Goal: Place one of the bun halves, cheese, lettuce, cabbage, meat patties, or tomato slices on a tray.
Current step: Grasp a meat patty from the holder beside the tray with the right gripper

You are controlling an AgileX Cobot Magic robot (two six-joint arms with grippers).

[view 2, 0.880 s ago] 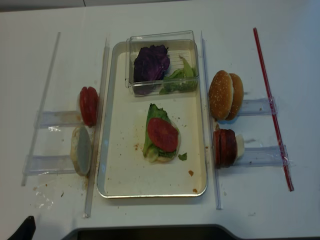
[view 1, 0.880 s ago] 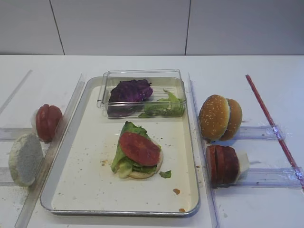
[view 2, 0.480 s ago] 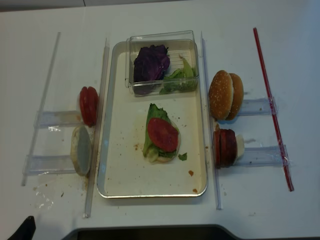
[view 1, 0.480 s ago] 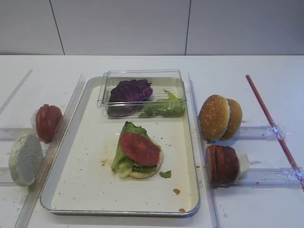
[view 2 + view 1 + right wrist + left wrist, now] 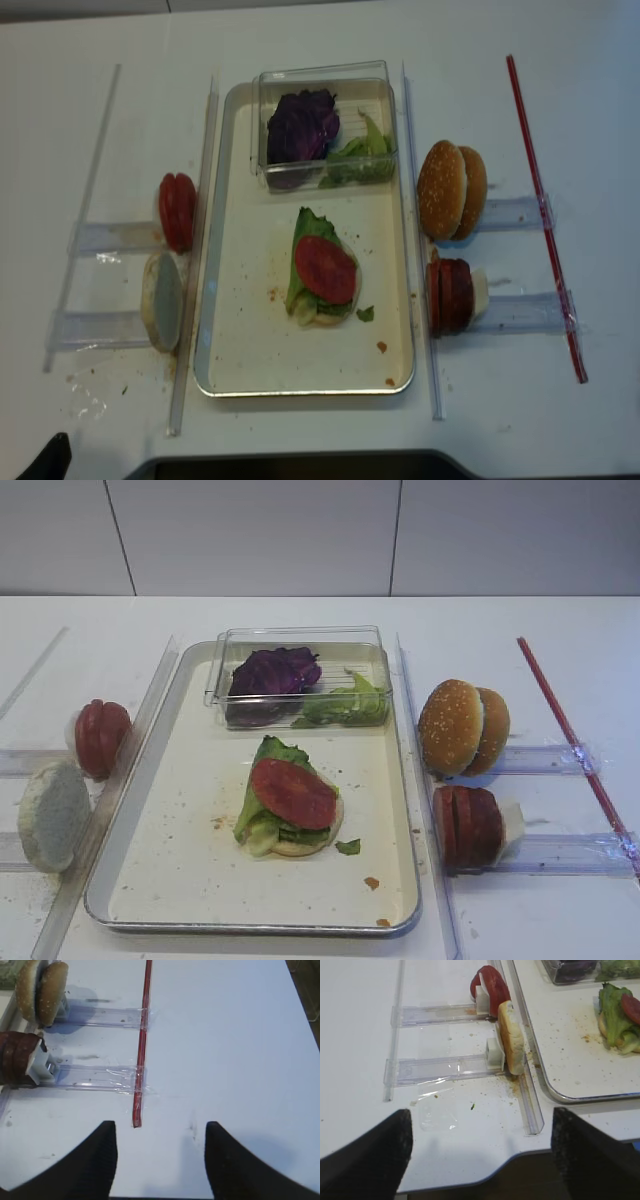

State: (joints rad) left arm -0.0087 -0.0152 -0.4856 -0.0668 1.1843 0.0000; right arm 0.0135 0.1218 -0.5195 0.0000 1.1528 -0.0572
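The silver tray holds a stack of bun half, lettuce and a tomato slice on top. Cabbage and more lettuce lie in a clear box on the tray's far end. Left of the tray, tomato slices and a pale bun half stand on edge. On its right stand sesame bun halves and meat patties. Cheese is out of view. My left gripper is open over the table's front edge. My right gripper hangs open over bare table, right of the patties.
Clear plastic rails run along both long sides of the tray, with short clear racks holding the standing food. A red strip lies along the far right. Crumbs dot the tray floor and the table's front left.
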